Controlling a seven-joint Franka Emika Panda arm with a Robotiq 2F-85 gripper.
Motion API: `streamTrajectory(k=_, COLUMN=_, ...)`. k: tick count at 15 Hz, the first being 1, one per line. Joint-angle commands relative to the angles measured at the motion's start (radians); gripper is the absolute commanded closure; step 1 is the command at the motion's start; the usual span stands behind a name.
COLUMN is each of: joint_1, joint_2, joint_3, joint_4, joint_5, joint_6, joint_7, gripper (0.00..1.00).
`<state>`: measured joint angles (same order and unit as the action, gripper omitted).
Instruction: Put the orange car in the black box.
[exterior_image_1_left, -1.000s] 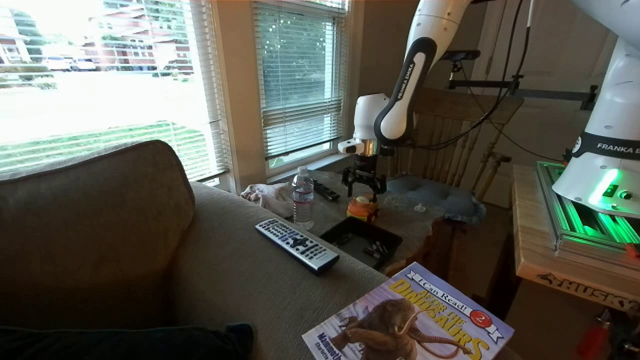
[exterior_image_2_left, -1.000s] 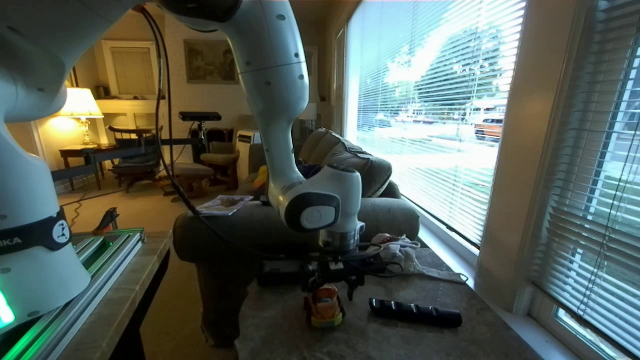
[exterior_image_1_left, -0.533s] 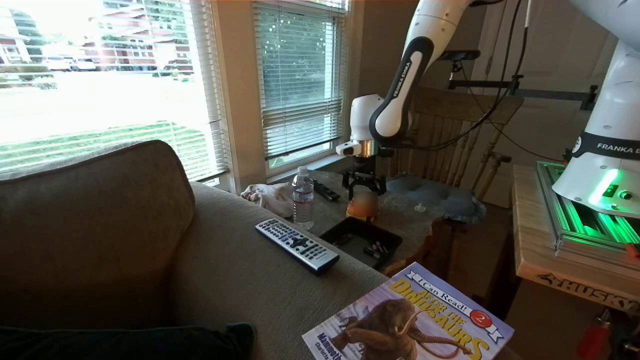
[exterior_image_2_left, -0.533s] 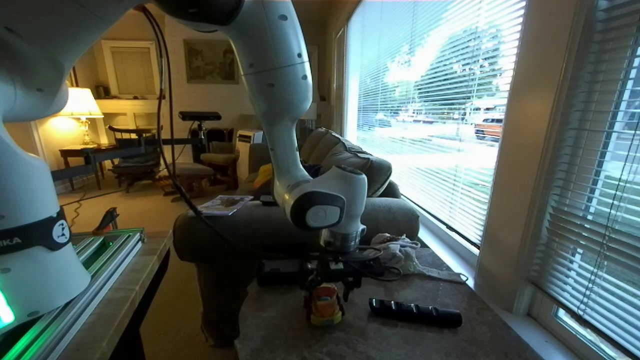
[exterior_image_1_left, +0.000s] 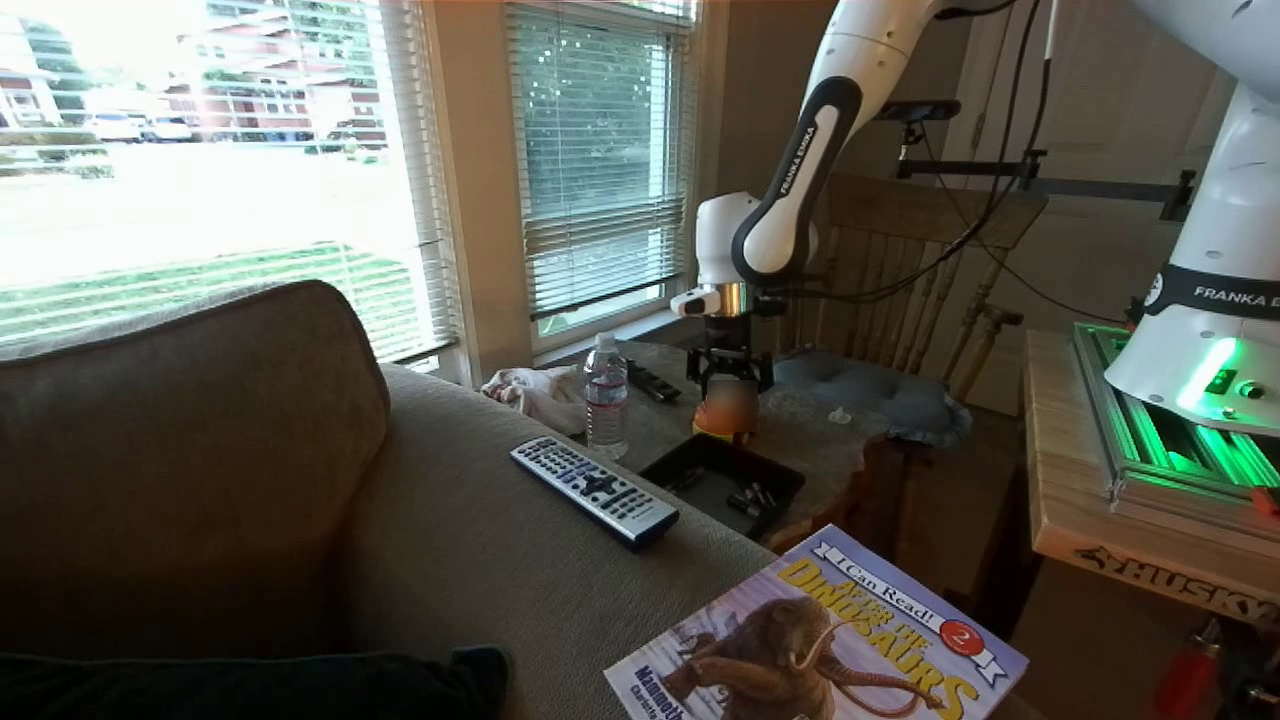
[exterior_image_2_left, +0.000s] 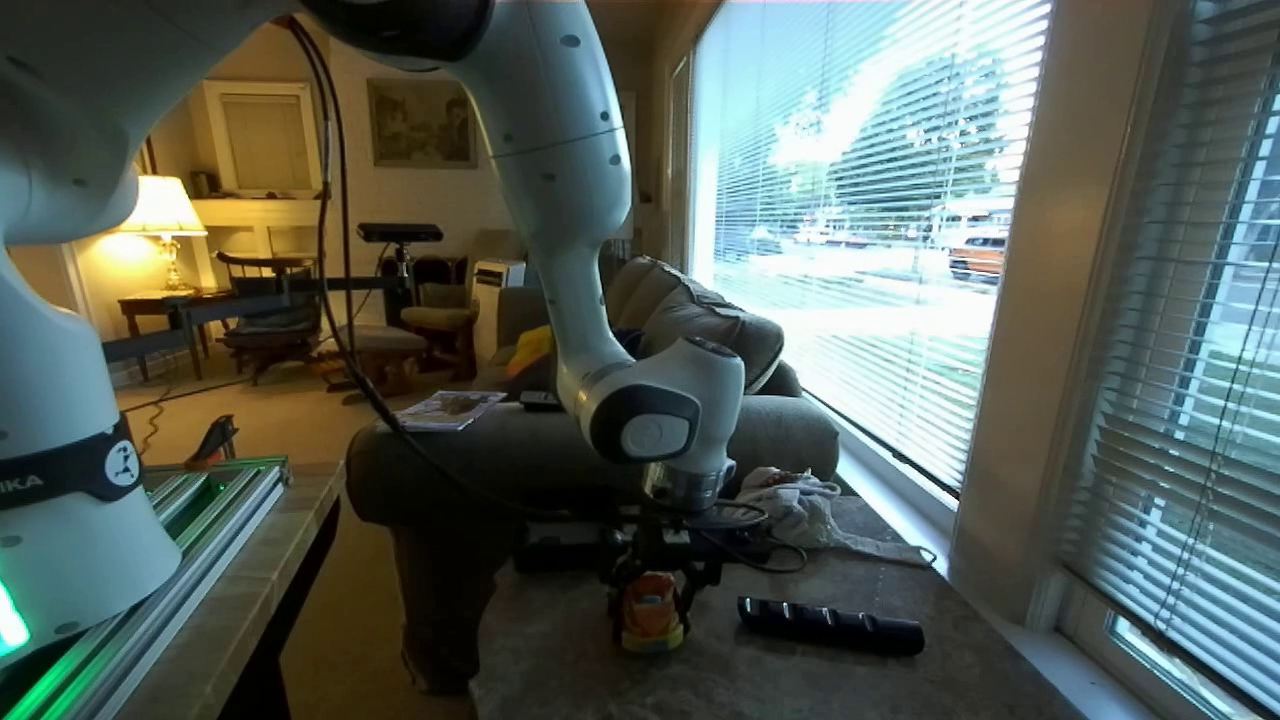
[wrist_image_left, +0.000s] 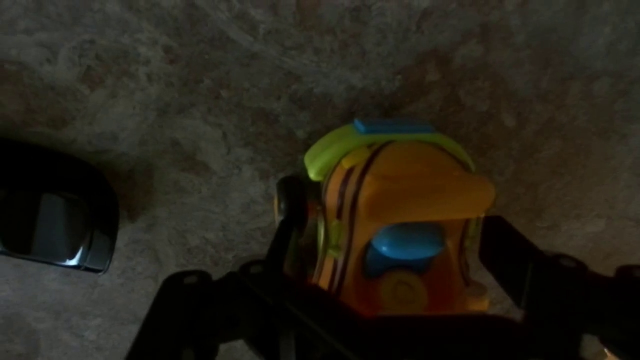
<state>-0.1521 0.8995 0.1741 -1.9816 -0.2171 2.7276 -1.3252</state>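
The orange car (exterior_image_2_left: 652, 612) stands on the side table, with yellow-green and blue parts. It also shows in an exterior view (exterior_image_1_left: 714, 420), partly blurred, and in the wrist view (wrist_image_left: 415, 185). My gripper (exterior_image_2_left: 652, 598) points down over it, also in an exterior view (exterior_image_1_left: 730, 388). In the wrist view my gripper (wrist_image_left: 387, 229) has one finger on each side of the car, with narrow gaps showing; it looks open. The black box (exterior_image_1_left: 786, 488) sits on the table beside the car, towards the sofa arm, with several small items in it. It also shows dark behind the gripper (exterior_image_2_left: 562, 552).
A black remote (exterior_image_2_left: 830, 626) lies on the table near the car, also in the wrist view (wrist_image_left: 55, 210). A water bottle (exterior_image_1_left: 605, 400) and a white cloth (exterior_image_1_left: 545, 396) stand near the box. A grey remote (exterior_image_1_left: 597, 490) and a book (exterior_image_1_left: 820, 640) lie on the sofa arm.
My gripper has come down slightly and turned or shifted a little, so its fingers now sit lower beside the car. The car and the box have not moved.
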Motion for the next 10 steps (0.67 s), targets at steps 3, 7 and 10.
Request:
streamTrajectory(k=3, joint_1=-0.010, joint_2=0.026, joint_3=0.015, joint_4=0.040, joint_5=0.018, joint_6=-0.025, joint_7=-0.001, gripper=0.43)
streamTrajectory(k=7, joint_1=-0.015, joint_2=0.002, joint_3=0.037, joint_4=0.037, joint_5=0.030, joint_6=-0.057, joint_7=-0.004, gripper=0.53)
streamTrajectory(k=10, joint_1=0.004, joint_2=-0.041, joint_3=0.044, joint_4=0.029, joint_5=0.024, joint_6=-0.070, joint_7=0.009, gripper=0.56)
